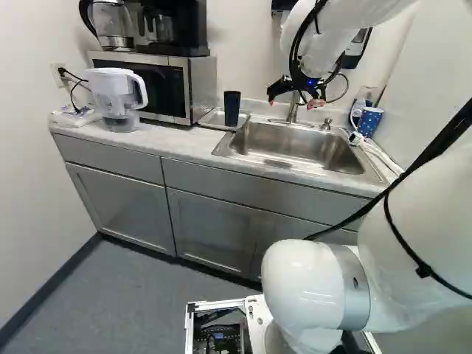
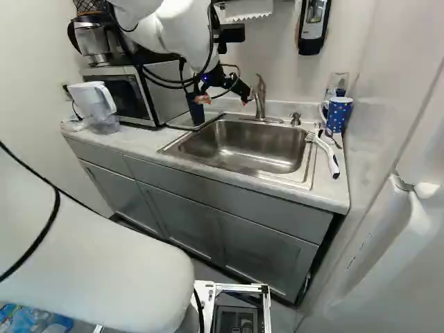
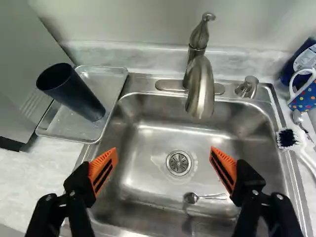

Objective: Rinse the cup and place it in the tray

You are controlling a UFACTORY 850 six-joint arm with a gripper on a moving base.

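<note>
My gripper hangs above the sink's back left part in the right base view. In the wrist view the gripper stands wide open, nothing between its orange pads, with the sink below. A dark blue cup stands upright, mouth up, on the metal tray beside the sink, off to one side of the fingers. The same cup shows left of the sink in the left base view. No water is seen coming from the faucet.
A small spoon lies in the sink near the drain. A white brush and a dotted mug are at the sink's right. The microwave and a water pitcher stand left of the tray.
</note>
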